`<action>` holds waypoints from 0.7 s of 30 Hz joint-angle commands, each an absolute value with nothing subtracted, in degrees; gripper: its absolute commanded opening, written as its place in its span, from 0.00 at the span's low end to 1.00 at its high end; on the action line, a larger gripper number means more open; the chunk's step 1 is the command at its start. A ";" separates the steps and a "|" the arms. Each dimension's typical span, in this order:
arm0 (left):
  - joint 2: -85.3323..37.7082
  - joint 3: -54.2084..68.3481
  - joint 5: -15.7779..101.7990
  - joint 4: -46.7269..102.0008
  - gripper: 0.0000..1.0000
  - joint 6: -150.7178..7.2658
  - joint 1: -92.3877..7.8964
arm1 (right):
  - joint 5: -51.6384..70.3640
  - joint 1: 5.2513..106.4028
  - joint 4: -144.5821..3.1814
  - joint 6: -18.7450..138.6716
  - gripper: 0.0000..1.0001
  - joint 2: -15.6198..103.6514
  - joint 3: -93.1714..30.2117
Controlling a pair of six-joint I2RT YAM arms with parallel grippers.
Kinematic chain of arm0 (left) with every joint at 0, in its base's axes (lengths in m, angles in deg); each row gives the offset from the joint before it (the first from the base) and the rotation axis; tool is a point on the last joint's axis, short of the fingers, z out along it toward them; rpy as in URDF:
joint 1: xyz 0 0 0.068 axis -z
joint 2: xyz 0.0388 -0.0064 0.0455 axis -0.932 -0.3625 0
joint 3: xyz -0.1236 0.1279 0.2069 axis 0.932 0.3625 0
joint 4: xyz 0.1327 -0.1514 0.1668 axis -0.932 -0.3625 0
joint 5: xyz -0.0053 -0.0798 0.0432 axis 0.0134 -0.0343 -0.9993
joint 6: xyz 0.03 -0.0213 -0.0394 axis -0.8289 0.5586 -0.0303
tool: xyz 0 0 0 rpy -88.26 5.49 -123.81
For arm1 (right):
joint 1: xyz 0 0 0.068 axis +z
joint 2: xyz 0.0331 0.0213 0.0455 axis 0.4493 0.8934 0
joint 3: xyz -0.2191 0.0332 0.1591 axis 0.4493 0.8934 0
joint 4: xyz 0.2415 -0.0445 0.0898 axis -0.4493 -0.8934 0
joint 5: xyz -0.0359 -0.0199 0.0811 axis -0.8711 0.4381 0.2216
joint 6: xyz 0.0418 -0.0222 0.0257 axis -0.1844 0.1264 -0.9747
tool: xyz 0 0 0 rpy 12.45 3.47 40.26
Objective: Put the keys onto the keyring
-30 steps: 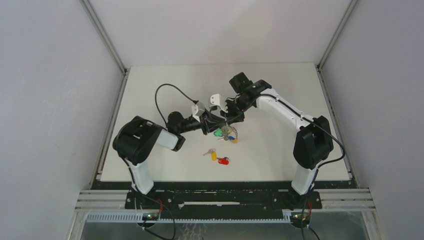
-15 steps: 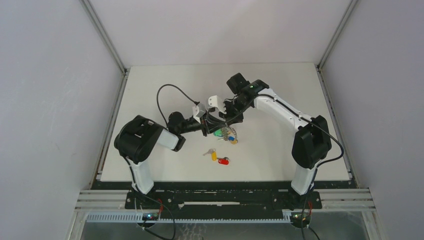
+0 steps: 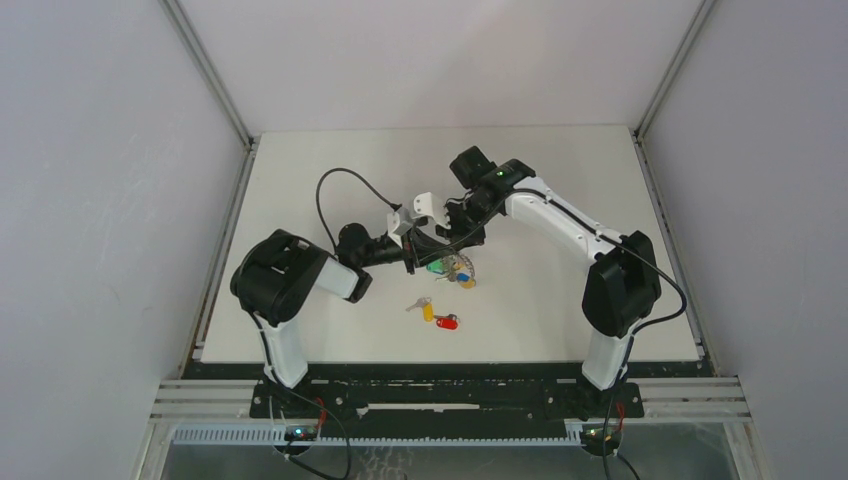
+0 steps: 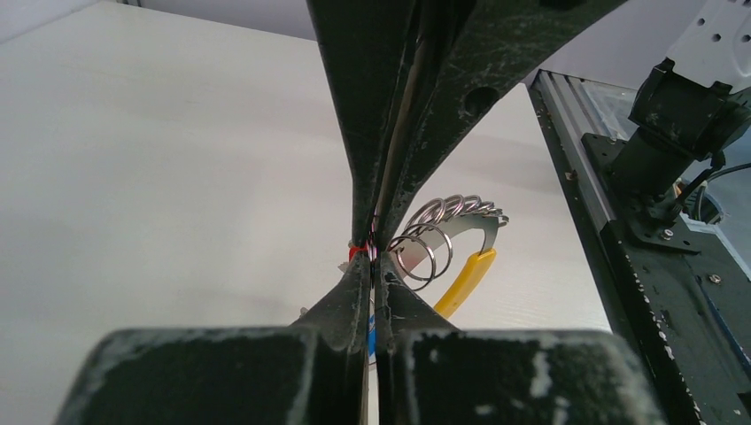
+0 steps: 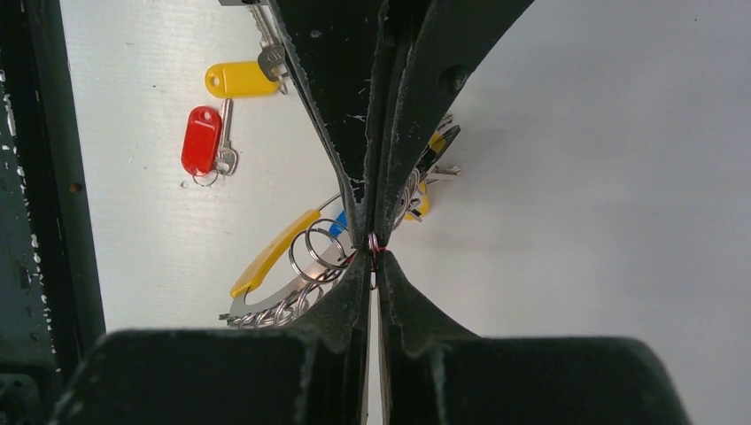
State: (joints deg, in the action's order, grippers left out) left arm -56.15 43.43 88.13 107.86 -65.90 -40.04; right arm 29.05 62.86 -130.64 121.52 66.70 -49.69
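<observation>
The keyring (image 3: 459, 270) is a bunch of silver rings (image 4: 436, 232) with a yellow curved band (image 5: 270, 257) and green and blue tags, at mid-table. My left gripper (image 3: 437, 258) and right gripper (image 3: 455, 247) meet tip to tip over it. In the left wrist view the left gripper (image 4: 373, 266) is shut, with a blue tag showing between its fingers. The right gripper (image 5: 373, 258) is shut on a thin reddish ring of the bunch. Two loose keys lie nearer the arm bases: one with a yellow tag (image 3: 427, 310) (image 5: 241, 80), one with a red tag (image 3: 447, 321) (image 5: 202, 140).
A black cable (image 3: 330, 190) loops above the left arm. The table's metal frame rail (image 4: 620, 266) runs along the near edge. White enclosure walls stand on three sides of the table.
My left gripper has shut at the keyring bunch. Both grippers have stayed nearly in place; the loose keys have not moved.
</observation>
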 commanded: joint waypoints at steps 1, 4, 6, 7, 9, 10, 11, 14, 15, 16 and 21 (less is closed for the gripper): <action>-55.44 40.68 88.89 110.61 0.00 -65.81 -39.48 | 30.03 63.61 -129.26 121.65 0.00 66.17 -52.18; -54.97 41.57 87.56 110.70 0.00 -66.07 -39.73 | 29.97 61.70 -126.38 118.44 0.05 63.77 -50.16; -54.53 41.78 86.98 110.70 0.00 -66.20 -39.77 | 33.10 59.48 -124.40 117.57 0.13 61.14 -47.88; -54.35 41.87 86.83 110.70 0.00 -66.25 -39.77 | 34.89 58.35 -122.90 117.16 0.16 59.72 -46.20; -53.62 42.20 86.49 110.70 0.00 -66.52 -39.81 | 38.18 56.29 -119.85 116.72 0.20 56.95 -43.06; -53.35 42.42 86.32 110.70 0.00 -66.74 -39.83 | 40.22 55.04 -118.84 116.78 0.21 56.18 -41.63; -53.02 42.56 86.20 110.70 0.00 -66.91 -39.81 | 41.55 54.15 -117.77 116.74 0.22 55.62 -40.01; -52.65 42.68 86.17 110.70 0.00 -67.01 -39.77 | 46.32 51.81 -115.87 117.06 0.22 55.18 -37.83; -52.58 42.68 86.21 110.70 0.00 -66.98 -39.74 | 47.79 51.27 -115.56 117.46 0.22 55.37 -37.38; -52.56 42.68 86.25 110.70 0.00 -66.89 -39.74 | 48.87 50.91 -115.14 117.65 0.23 55.55 -37.06; -52.37 42.52 86.50 110.70 0.00 -66.78 -39.74 | 52.52 50.66 -114.34 118.83 0.24 57.32 -36.96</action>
State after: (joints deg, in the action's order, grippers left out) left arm -55.38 43.43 87.04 107.68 -66.09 -39.99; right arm 45.67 50.29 -117.61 118.11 56.89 -36.75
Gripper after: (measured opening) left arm 0.010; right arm 0.235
